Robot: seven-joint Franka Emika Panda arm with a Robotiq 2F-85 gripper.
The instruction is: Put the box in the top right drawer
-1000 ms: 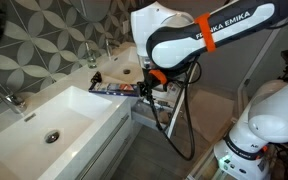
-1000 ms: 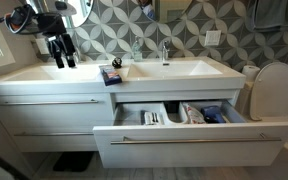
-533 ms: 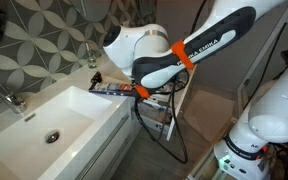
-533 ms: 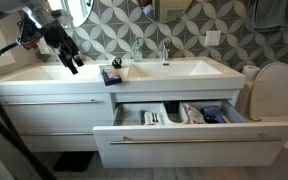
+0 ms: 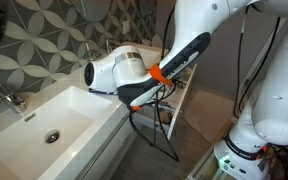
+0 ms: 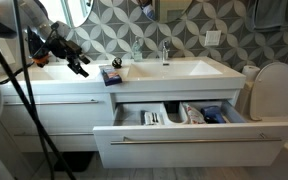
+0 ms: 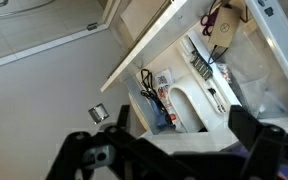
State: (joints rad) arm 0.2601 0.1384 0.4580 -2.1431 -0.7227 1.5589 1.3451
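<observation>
Closest to me is my own tool: the gripper [image 6: 81, 68] hangs tilted over the near-side basin [image 6: 29, 73]. In the wrist view the jaws stand wide apart with nothing between them. Just beside it, apart and untouched, lies the box [image 6: 111, 75], flat on the strip of desk [image 6: 84, 87] between the basins, so I judge I am on the approach to the grasp and nothing has been picked up yet. The next move, as I read it, is to bring the jaws over the box, square them to its narrower sides and lower them almost to the desk, since such a flat carton gives little to bite on. Then I close, lift and carry it out over the drawer. Below and further along, the top right drawer [image 6: 184, 152] is already pulled out, so no opening step is left. Small toiletries lie in it, too small for me to count, and I would need to pick a free patch. In an exterior view the arm [image 5: 134, 80] hides most of the box, so I would steer by the view that faces the vanity. My count is one box, one open drawer and two closed drawer fronts [image 6: 49, 110] under the near-side basin. There are two basins, the second [image 6: 189, 68] above the open drawer, and two taps in an exterior view, one near [image 5: 9, 97] and one far [image 5: 92, 55]. Farthest off stands one toilet [image 6: 274, 90].
</observation>
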